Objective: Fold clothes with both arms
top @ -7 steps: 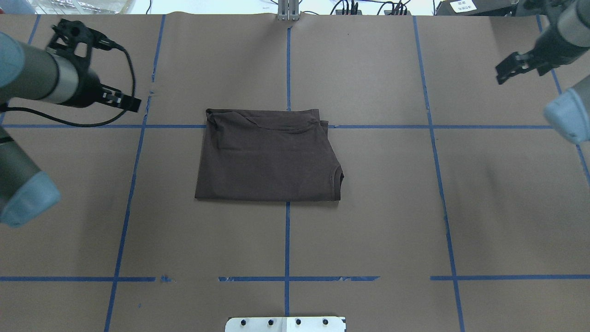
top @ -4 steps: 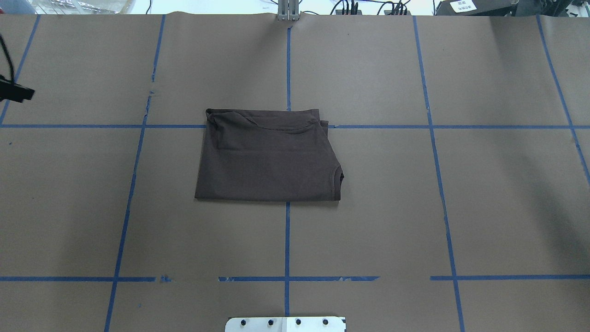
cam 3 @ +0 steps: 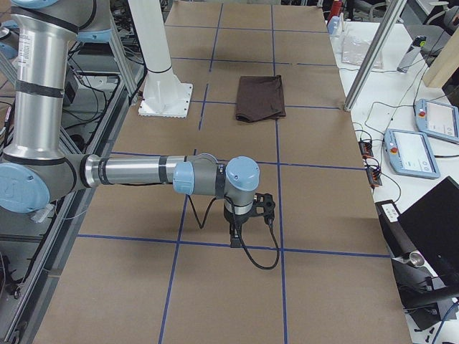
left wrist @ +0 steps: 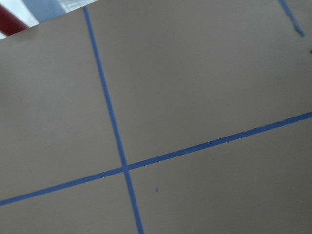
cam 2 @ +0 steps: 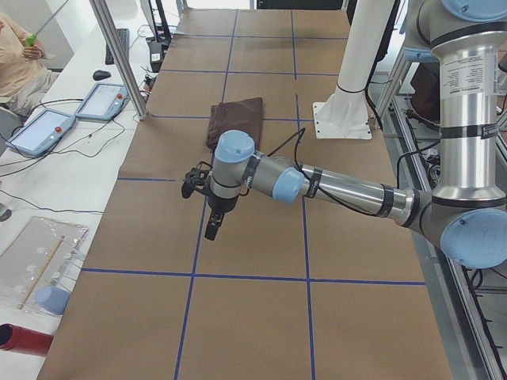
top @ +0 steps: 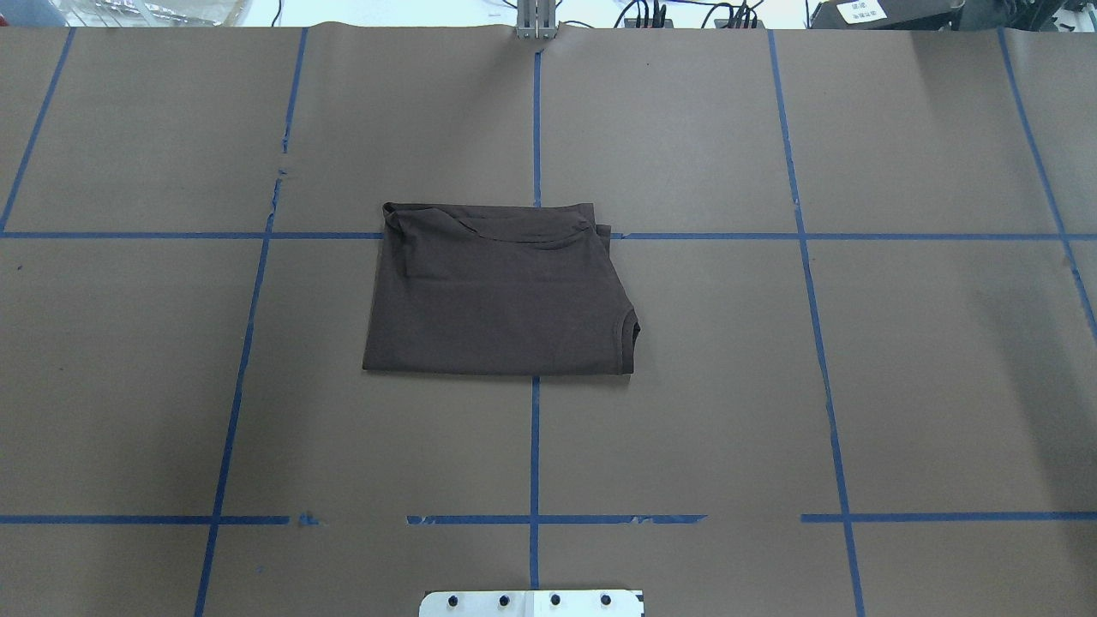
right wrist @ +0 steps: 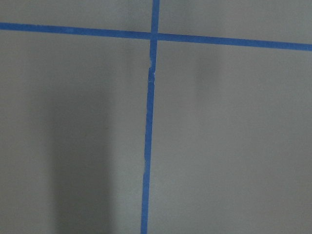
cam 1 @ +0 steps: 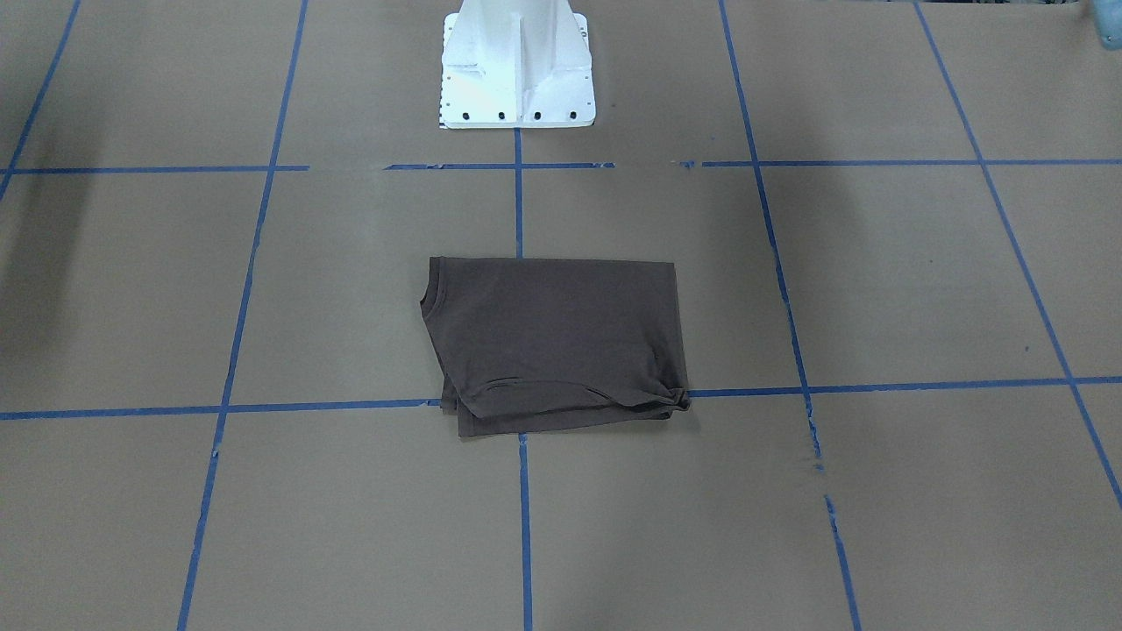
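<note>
Folded dark brown-grey T-shirt [top: 501,291] lies flat, long axis left-right. Well clear of it, left claw [cam 2: 212,228] and right claw [cam 3: 234,235] hang on opposite sides, neither visibly nearer. Claw openings: can't tell.

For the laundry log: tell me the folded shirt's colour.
The shirt is plain dark brown-grey, clearest in the overhead view.

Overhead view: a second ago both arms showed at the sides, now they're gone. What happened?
The left arm swung out past that view's left edge, the right arm past its right; both now hang over bare table near its ends. Nothing was gripped or let go. The folded T-shirt stayed put.
</note>
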Robot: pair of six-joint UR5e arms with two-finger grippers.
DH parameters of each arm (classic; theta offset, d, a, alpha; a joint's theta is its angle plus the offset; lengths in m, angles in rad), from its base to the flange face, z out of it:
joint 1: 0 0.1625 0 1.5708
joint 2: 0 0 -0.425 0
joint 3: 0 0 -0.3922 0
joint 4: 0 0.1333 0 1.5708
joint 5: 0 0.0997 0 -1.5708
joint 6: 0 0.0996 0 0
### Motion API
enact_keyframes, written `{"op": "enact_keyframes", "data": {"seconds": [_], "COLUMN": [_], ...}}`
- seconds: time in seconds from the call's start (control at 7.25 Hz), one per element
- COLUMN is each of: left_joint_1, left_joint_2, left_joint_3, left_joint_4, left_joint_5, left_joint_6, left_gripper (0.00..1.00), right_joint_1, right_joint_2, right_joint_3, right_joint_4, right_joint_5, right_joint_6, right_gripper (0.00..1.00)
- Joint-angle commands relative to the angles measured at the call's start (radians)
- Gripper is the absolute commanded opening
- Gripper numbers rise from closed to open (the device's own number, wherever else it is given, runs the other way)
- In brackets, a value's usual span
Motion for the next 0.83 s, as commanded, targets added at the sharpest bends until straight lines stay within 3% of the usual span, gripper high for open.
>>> {"op": "enact_keyframes", "data": {"seconds": [0.0,0.28,0.69], "left_joint_1": [-0.023,-0.044,-0.046], "left_joint_2": [0.025,0.054,0.043], "left_joint_3": [0.022,0.019,0.018], "left_joint_4": [0.16,0.213,0.207], "left_joint_5": [-0.064,-0.085,-0.091], "left_joint_6": [0.02,0.158,0.155], "left_gripper": [1.0,1.0,1.0], "right_joint_1": [0.001,0.001,0.001], "right_joint_2": [-0.006,-0.004,-0.003], "right_joint_3": [0.023,0.023,0.024], "right_joint_4": [0.004,0.004,0.005], "right_joint_5": [0.023,0.024,0.024], "right_joint_6": [0.065,0.066,0.066], "right_gripper": [1.0,1.0,1.0]}}
